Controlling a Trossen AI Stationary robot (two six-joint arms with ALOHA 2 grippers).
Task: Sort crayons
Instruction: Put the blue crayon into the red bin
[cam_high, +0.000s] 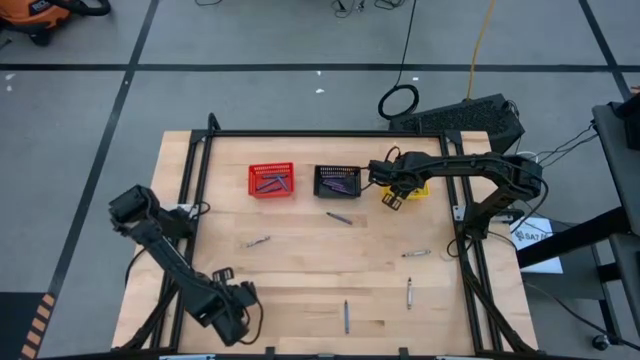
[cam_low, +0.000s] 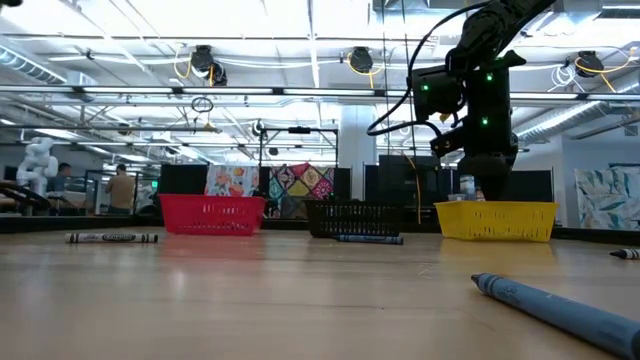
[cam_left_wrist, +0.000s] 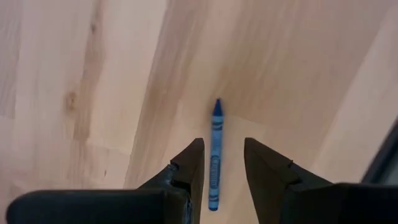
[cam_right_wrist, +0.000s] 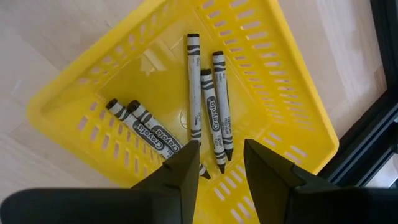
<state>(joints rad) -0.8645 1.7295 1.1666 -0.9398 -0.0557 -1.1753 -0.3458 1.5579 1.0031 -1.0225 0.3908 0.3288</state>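
While the right end effector (cam_right_wrist: 221, 165) hangs empty and parted over the yellow basket (cam_right_wrist: 298, 106) holding grey crayons (cam_right_wrist: 194, 87), the left end effector (cam_left_wrist: 222, 163), also parted, straddles a blue crayon (cam_left_wrist: 215, 152) on the surface (cam_left_wrist: 93, 93), seemingly to pick it up.

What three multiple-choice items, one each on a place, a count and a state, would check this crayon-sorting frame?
1. The right gripper hangs over which basket?
A. red
B. black
C. yellow

2. How many grey crayons lie in the yellow basket?
A. two
B. five
C. nine

3. How does the left gripper stand?
A. open above a blue crayon
B. shut on a blue crayon
C. open inside a basket

Answers: 1 C, its wrist view looks straight into that basket. 2 B, five grey crayons show there. 3 A, the blue crayon lies on the table between parted fingers.
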